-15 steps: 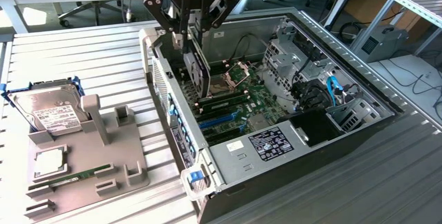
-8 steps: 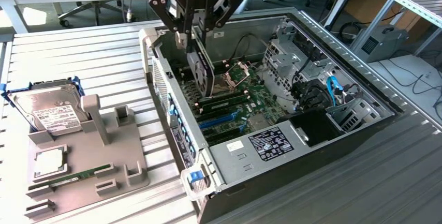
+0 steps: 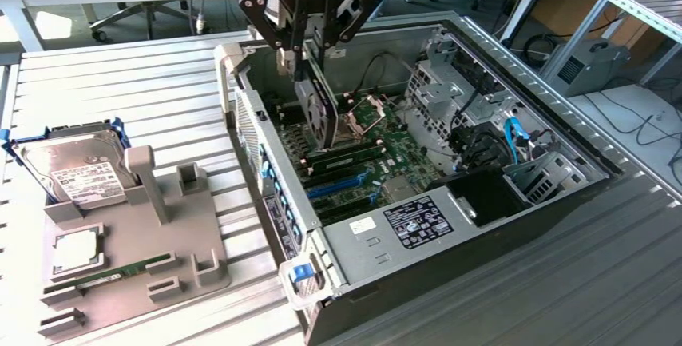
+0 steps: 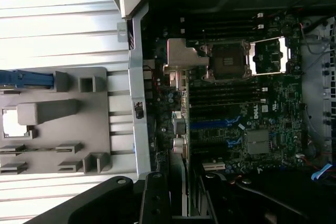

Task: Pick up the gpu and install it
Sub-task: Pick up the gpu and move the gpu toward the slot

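Installation in hand: hand (image 3: 309,57) clamped on the gpu (image 3: 323,118), card upright and edge-down inside the open computer case (image 3: 362,242), close over the motherboard (image 3: 403,158), apparently not yet seated; seating likely calls for squaring its lower edge over a slot.

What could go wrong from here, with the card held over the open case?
The gripper holds the gpu by its upper edge alone. A small slip could leave it misaligned with the blue slots, so it may jam. The open CPU socket sits close beside the hanging card and could be struck. The card's end is near the case's rear wall and might catch.
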Tool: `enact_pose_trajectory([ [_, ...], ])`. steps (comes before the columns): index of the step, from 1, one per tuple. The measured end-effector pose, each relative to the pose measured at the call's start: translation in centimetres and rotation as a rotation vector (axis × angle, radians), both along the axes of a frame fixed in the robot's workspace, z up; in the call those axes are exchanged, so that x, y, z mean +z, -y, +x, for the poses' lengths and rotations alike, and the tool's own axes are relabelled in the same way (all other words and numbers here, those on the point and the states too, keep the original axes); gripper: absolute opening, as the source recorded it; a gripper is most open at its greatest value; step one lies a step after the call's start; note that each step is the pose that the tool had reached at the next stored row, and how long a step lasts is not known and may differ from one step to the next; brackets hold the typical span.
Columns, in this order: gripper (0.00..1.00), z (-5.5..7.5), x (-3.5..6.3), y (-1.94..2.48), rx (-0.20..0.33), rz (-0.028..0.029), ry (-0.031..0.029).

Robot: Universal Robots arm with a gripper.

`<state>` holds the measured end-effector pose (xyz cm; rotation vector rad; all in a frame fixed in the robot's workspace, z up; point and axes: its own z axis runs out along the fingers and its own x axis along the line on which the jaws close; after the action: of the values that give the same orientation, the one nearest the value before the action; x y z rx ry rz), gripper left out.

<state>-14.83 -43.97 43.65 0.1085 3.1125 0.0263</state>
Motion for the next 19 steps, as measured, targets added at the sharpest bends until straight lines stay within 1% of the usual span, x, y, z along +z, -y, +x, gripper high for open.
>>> enact_pose_trajectory([
  [19,0.27,1.6,-0.02,0.00,0.000,-0.0031,-0.0001],
])
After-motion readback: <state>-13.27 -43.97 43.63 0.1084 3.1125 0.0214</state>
